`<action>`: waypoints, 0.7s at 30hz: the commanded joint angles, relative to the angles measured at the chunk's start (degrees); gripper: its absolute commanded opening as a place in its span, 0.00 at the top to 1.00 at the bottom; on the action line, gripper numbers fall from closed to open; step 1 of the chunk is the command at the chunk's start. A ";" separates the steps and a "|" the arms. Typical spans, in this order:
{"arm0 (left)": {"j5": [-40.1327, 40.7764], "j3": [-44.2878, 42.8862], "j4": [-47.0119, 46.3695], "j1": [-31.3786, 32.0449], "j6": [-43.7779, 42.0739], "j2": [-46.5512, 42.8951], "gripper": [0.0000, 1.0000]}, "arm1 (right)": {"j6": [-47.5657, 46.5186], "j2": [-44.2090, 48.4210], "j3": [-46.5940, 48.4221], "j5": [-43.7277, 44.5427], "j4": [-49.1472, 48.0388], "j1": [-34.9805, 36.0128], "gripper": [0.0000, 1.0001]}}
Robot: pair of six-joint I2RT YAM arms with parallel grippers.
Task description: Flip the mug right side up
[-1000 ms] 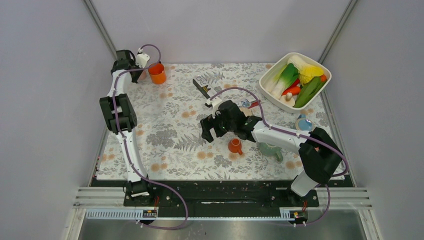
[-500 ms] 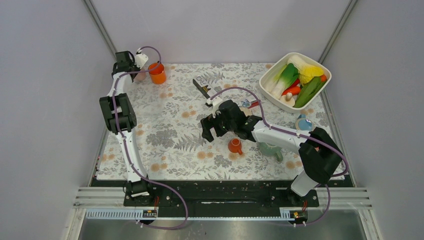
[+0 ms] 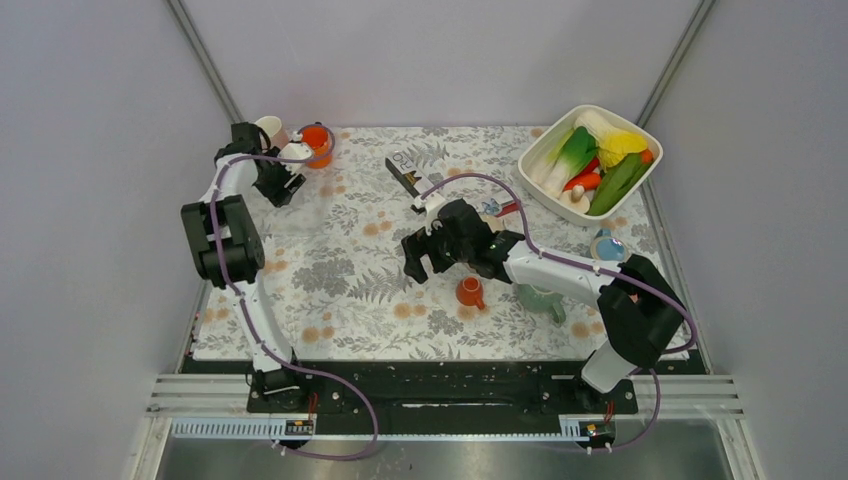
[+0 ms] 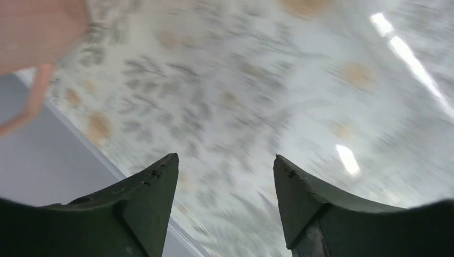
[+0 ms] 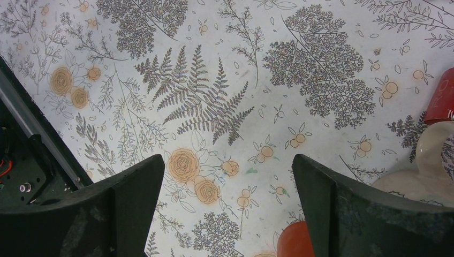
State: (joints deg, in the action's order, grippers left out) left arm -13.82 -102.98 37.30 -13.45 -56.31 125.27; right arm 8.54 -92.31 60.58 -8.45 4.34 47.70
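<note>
- Mug (image 3: 268,127): pale pink, standing at the far-left corner of the counter, just left of an orange cup (image 3: 316,140). From above it shows a pale round face; whether this is the mouth or the base cannot be told. In the left wrist view the mug (image 4: 37,27) fills the upper-left corner, blurred, with a thin pink handle hanging from it.
- Left gripper (image 3: 283,183): near the far-left corner, on the near side of the mug and the orange cup. In its own view the left gripper (image 4: 225,163) has its two dark fingers spread apart with only the floral mat (image 3: 340,270) between them, and the mug lies clear of both.
- Right gripper (image 3: 418,268): over the middle of the counter, pointing down at the mat. Its wrist view shows the right gripper (image 5: 227,160) with fingers wide apart and nothing between them.
- Small orange cup with handle (image 3: 468,291): on the mat just beside the right gripper, toward the near-right. It shows at the lower edge of the right wrist view (image 5: 293,241), partly hidden behind the right-hand finger.
- White bowl (image 3: 527,160): at the far-right corner, filled with toy vegetables.
- Dark carton (image 3: 405,170): lying near the middle of the far edge.
</note>
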 commanded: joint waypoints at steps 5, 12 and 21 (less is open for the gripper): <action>-10.17 13.61 16.19 0.82 -14.79 -15.51 0.25 | -0.46 4.59 -0.83 -1.00 -0.74 -0.46 0.01; -10.58 15.98 12.90 3.60 -20.35 -12.77 0.12 | 0.93 7.37 -2.73 -1.14 -1.59 -0.42 0.00; -6.00 18.40 8.29 5.34 -21.14 -10.00 0.19 | 0.98 8.79 -4.61 -0.08 -1.93 -0.43 0.01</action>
State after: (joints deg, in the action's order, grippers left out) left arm -20.78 -83.59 47.72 -8.75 -75.79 113.69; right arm 9.28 -85.30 56.14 -8.64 4.16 47.66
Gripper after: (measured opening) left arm 0.837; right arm 0.993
